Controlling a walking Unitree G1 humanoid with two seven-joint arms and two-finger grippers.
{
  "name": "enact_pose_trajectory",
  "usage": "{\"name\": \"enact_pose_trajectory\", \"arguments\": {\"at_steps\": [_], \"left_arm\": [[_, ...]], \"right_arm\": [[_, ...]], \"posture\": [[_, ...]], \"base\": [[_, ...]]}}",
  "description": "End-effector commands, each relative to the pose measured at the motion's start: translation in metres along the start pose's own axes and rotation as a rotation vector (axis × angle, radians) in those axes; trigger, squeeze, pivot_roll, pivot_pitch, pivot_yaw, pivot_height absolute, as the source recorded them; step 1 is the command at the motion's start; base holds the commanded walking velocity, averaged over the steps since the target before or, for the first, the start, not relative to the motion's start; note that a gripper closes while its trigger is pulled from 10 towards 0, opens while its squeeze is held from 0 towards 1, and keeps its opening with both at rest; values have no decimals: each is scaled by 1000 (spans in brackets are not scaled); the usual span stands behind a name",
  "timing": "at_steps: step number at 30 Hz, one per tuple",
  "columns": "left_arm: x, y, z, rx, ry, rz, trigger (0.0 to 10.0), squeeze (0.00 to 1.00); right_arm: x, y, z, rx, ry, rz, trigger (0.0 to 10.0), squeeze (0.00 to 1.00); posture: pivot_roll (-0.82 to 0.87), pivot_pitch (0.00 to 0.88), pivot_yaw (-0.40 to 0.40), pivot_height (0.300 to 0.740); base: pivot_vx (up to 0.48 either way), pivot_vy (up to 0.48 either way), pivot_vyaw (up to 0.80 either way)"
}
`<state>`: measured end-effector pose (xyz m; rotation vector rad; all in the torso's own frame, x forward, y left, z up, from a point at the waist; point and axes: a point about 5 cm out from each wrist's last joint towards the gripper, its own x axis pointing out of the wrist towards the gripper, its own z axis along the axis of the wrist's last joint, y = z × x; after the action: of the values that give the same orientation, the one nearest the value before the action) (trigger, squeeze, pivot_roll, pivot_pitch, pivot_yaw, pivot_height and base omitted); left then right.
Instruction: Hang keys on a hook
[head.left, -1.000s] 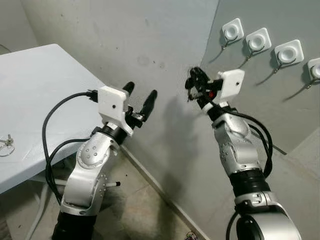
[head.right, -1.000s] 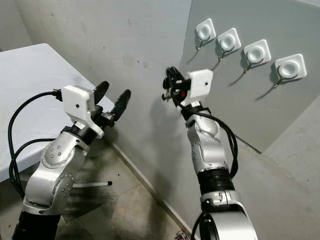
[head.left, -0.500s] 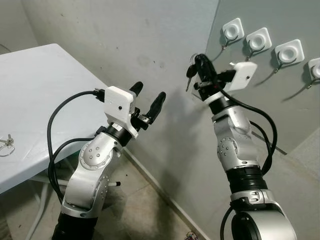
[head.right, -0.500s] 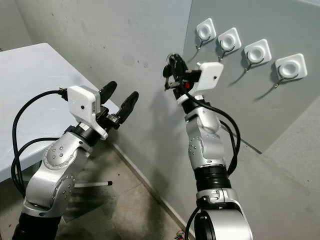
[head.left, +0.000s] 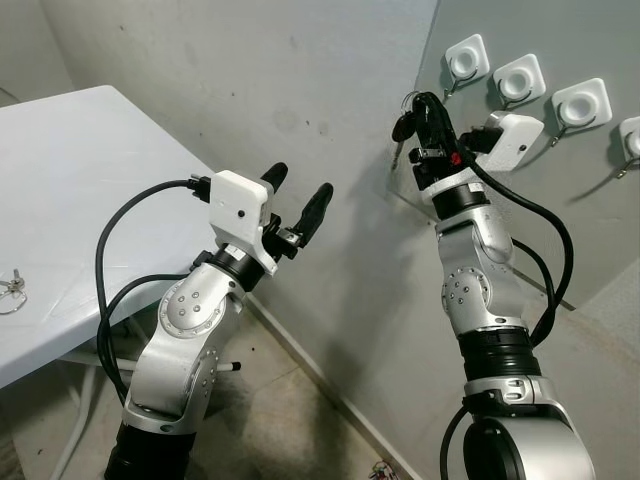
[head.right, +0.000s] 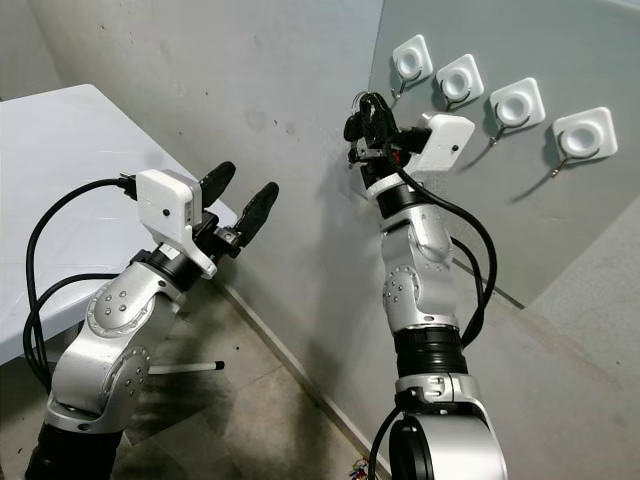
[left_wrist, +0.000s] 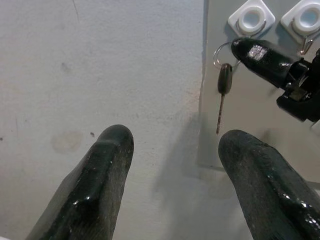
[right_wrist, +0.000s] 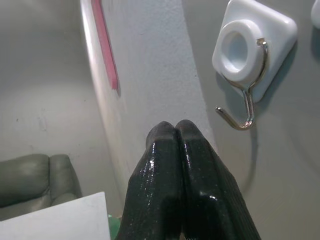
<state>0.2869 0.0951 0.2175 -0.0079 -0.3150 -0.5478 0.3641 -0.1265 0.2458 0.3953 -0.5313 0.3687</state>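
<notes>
Here the right pincer (head.left: 425, 108) is raised high against the grey wall panel (head.left: 560, 190), its two black fingers pressed together on the ring of a key (left_wrist: 222, 97), which hangs straight down from the fingertips with its dark head uppermost and its thin blade pointing at the floor. The key dangles at the left edge of the panel, just beside and a little below the nearest hook (right_wrist: 244, 107), apart from it and not yet on it. That hook is a curved metal wire under a white square pad (right_wrist: 251, 46); it is the first of a row of four such pads that runs to the right along the panel, the next being (head.left: 518, 80), then (head.left: 579, 103), and the last at the edge of the picture (head.left: 630, 137). In the right wrist view the closed fingers (right_wrist: 185, 165) point up toward the first hook, with a grey sofa (right_wrist: 37, 177) far below. The left pincer (head.left: 296, 196) is held up in front of the rough plaster wall, well apart from the right one, its fingers spread wide and holding nothing; it faces the hanging key. To the left stands a white table (head.left: 80, 190), and on it near the edge lies a second small bunch of keys (head.left: 12, 285).
</notes>
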Motion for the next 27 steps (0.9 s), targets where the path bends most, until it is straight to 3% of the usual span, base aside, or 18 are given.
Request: {"name": "enact_pose_trajectory", "arguments": {"at_steps": [1,6,27], "left_arm": [[2,-2,7,4,-21,-12,10000,0],[1,-1,8,3,-22,-4,10000,0],[3,-1,8,-9,-19,-8,10000,0]], "right_arm": [[8,1,12,6,-42,-4,10000,0],[12,2,18,15,-68,-6,10000,0],[-10,-2,16,-8,-39,21,10000,0]], "posture": [[-55,55,-63,740],[-53,59,-64,740],[-68,66,-54,740]], "base": [[0,0,0],[0,0,0],[0,0,0]]}}
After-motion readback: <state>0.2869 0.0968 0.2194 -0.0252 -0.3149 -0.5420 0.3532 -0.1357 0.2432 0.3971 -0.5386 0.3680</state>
